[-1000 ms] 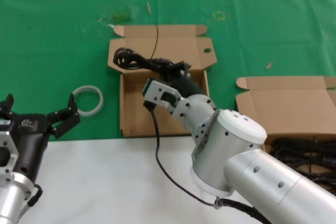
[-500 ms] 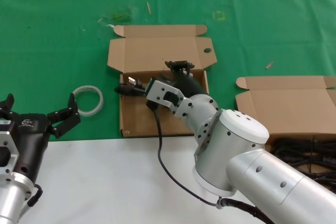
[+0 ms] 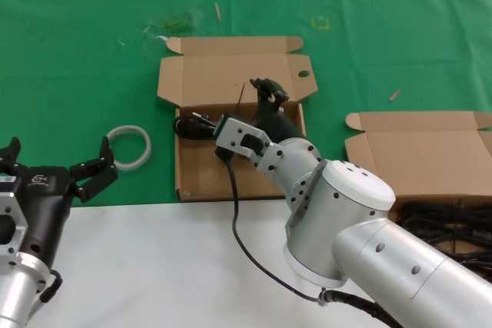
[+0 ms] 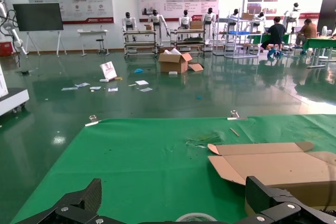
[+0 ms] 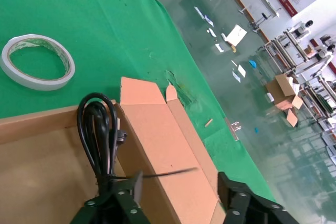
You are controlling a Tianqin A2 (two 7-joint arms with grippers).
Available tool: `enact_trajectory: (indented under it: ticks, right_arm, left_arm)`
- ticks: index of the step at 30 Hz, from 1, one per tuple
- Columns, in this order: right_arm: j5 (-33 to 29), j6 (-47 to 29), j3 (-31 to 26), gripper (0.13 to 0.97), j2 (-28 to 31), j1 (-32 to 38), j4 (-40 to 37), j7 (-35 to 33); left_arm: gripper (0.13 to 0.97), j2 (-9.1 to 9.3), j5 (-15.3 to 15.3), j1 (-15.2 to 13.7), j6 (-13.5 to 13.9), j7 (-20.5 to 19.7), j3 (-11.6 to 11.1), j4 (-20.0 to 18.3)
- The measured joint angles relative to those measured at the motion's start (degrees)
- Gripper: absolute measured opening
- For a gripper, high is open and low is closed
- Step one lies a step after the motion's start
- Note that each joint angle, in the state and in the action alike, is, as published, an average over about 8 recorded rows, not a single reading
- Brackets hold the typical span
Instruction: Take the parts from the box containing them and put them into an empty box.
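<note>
A green tabletop (image 3: 92, 51) carries two open cardboard boxes. The box with the holed lid (image 3: 201, 167) sits centre; the plain-lidded box (image 3: 430, 151) sits at the robot's right (more black cables lie inside it). The right hand (image 3: 267, 91) hovers over the centre box's back edge, fingers spread, gripping nothing. One coiled black power cable (image 5: 97, 129) lies inside that box against its lid. The left hand (image 3: 58, 168) waits open beside a white tape ring (image 3: 127, 147).
</note>
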Motion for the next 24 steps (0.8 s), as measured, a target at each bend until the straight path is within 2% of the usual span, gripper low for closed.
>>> enact_trajectory:
  ticks: [1,7,18,22,24]
  right_arm:
    - [-0.06,-0.04,0.05,0.418,0.00,-0.05,0.04,0.09]
    - [-1.72,-0.97,1.55,0.579,0.01,-1.34,0.90,2.68]
    - [-8.82,-4.98,7.99,0.809,0.02,-6.80,4.59,13.88]
    - [-11.73,-6.63,10.60,0.809,0.02,-9.01,6.08,18.46]
    - [-13.17,-7.44,11.90,0.837,0.02,-10.12,6.83,20.74]
  left_arm:
    - [0.965,0.00,0.00,0.00,0.00,0.00,0.00,0.00]
    - [0.965,0.00,0.00,0.00,0.00,0.00,0.00,0.00]
    - [0.965,0.00,0.00,0.00,0.00,0.00,0.00,0.00]
    - [0.965,0.00,0.00,0.00,0.00,0.00,0.00,0.00]
    - [0.965,0.00,0.00,0.00,0.00,0.00,0.00,0.00]
